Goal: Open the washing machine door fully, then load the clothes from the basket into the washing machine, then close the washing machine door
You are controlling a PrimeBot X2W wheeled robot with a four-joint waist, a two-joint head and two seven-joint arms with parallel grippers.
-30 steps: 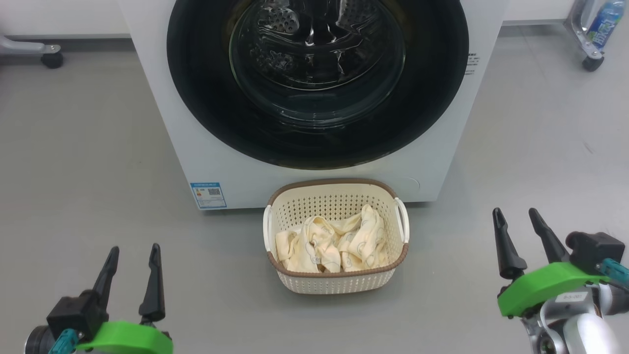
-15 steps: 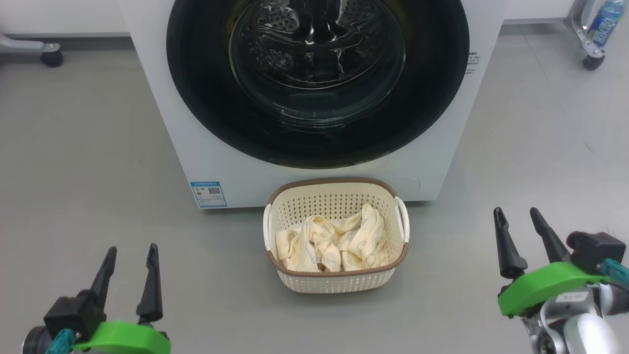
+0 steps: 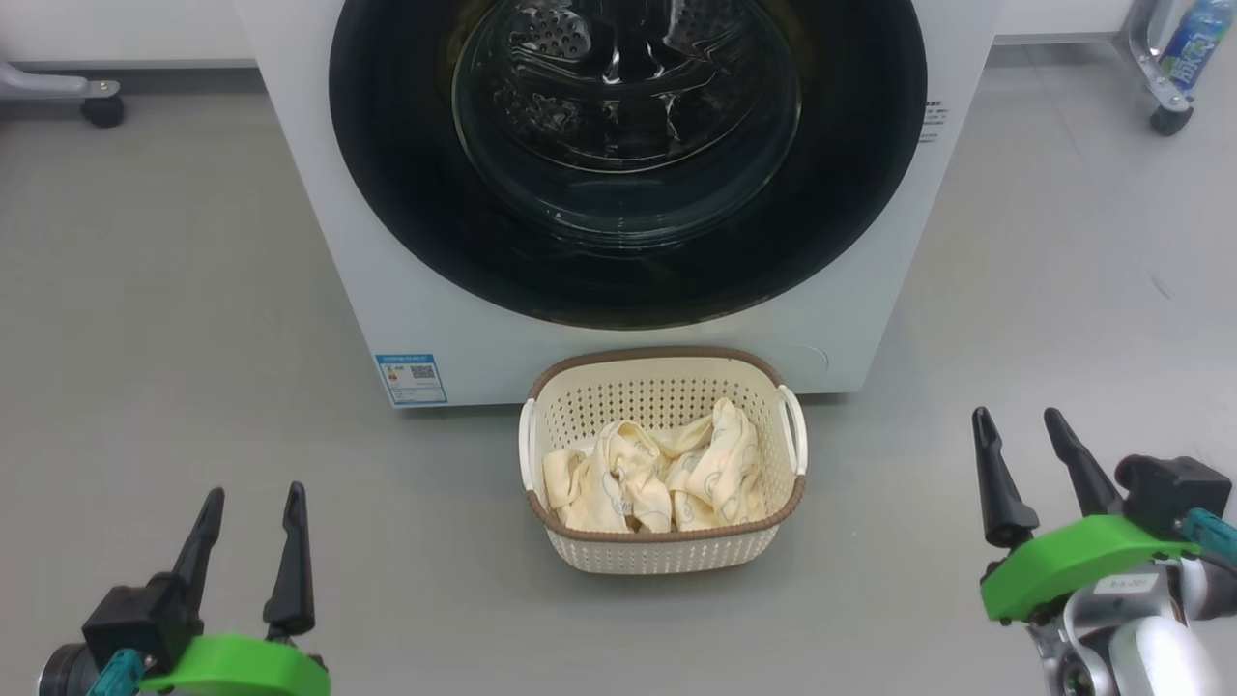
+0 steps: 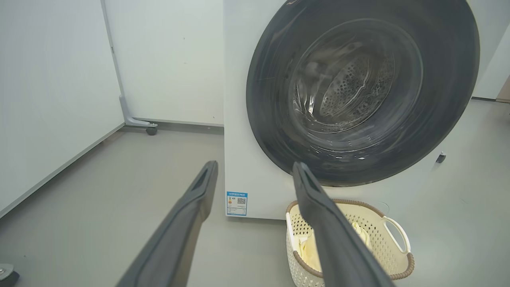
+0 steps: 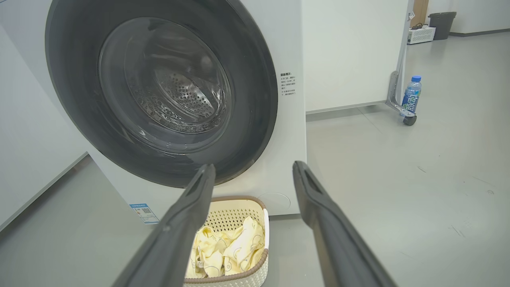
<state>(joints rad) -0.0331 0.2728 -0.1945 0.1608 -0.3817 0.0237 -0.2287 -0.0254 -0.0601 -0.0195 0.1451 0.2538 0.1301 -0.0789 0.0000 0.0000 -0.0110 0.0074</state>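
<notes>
Cream-yellow clothes (image 3: pixel 657 478) lay heaped in the basket (image 3: pixel 667 556) at lower centre, just below the washing machine (image 3: pixel 464 358) with its door (image 3: pixel 387 193) closed, while my left gripper (image 3: pixel 254 490) and right gripper (image 3: pixel 1017 413) stood spread and empty at the lower corners.

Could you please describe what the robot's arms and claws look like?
The left claw and right claw each have two long, tapering dark fingers on a bright green mount, with a black block and a teal connector beside it. The right wrist is silver-grey metal and carries a small white label.
</notes>
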